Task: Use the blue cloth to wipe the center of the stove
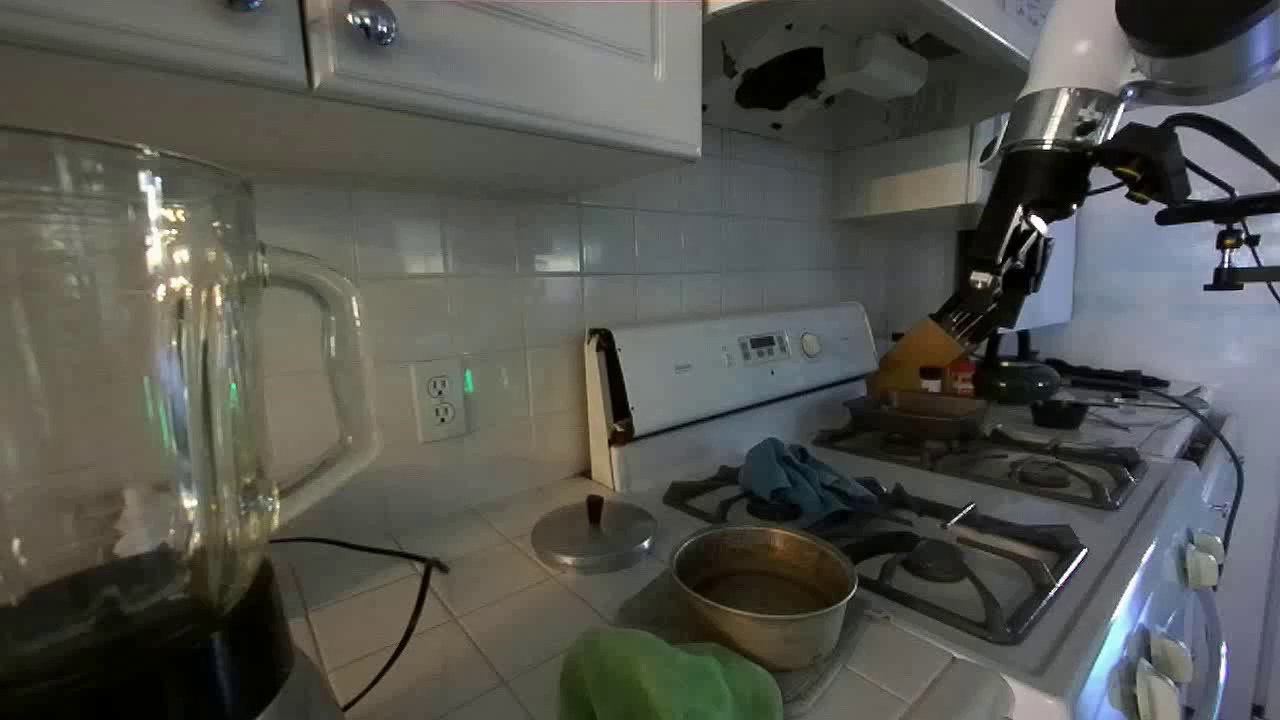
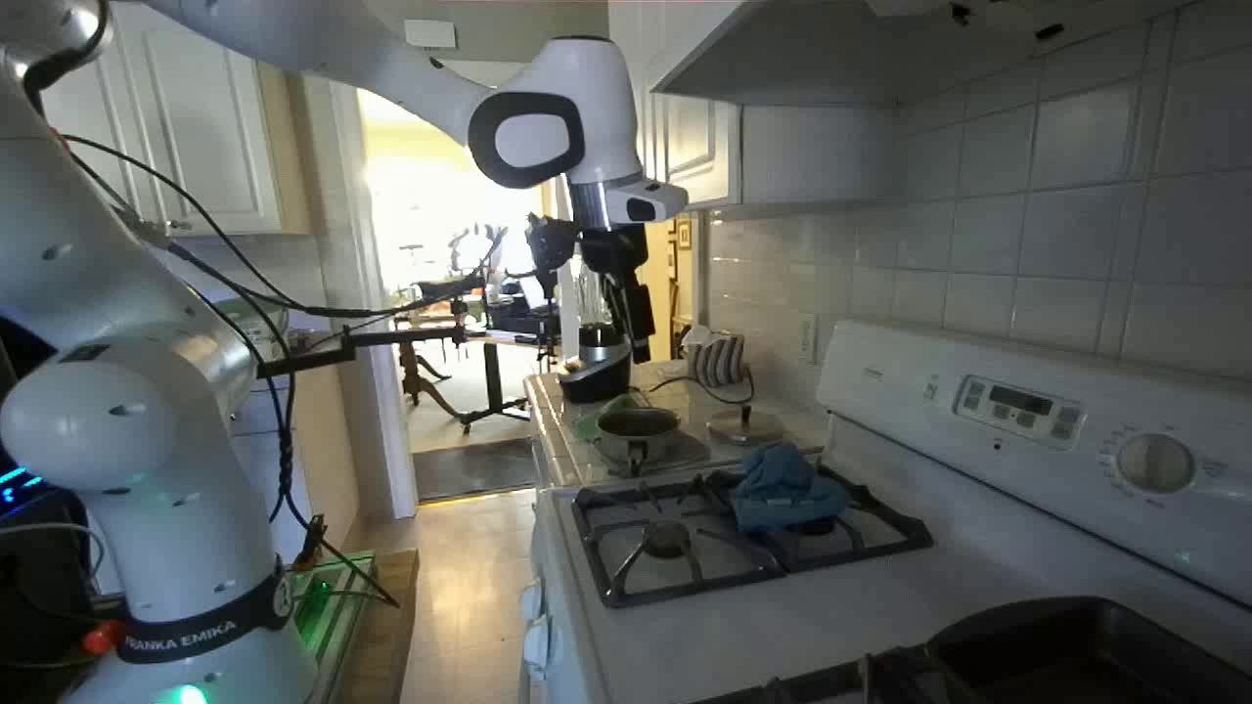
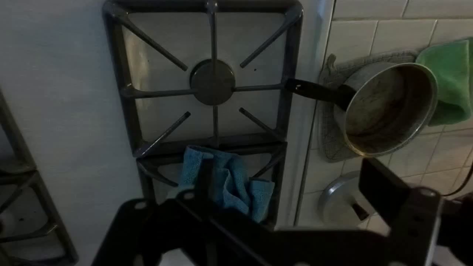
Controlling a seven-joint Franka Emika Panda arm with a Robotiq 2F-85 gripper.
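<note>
1. In the dim wrist view, the claw hides part of the blue cloth behind a dark finger.
2. A dark pan is cut off in an exterior view.
3. The claw is spread wide, well above the blue cloth, which lies crumpled on the rear of a burner grate.
4. Bare stove top stretches beside that burner grate; the handle of the pot juts over its edge.

In an exterior view, the blk band low on the robot arm reads "FRANKA EMIKA" in wht caps, w/ print on the stove backguard & marks around its dial too sm. to read.
</note>
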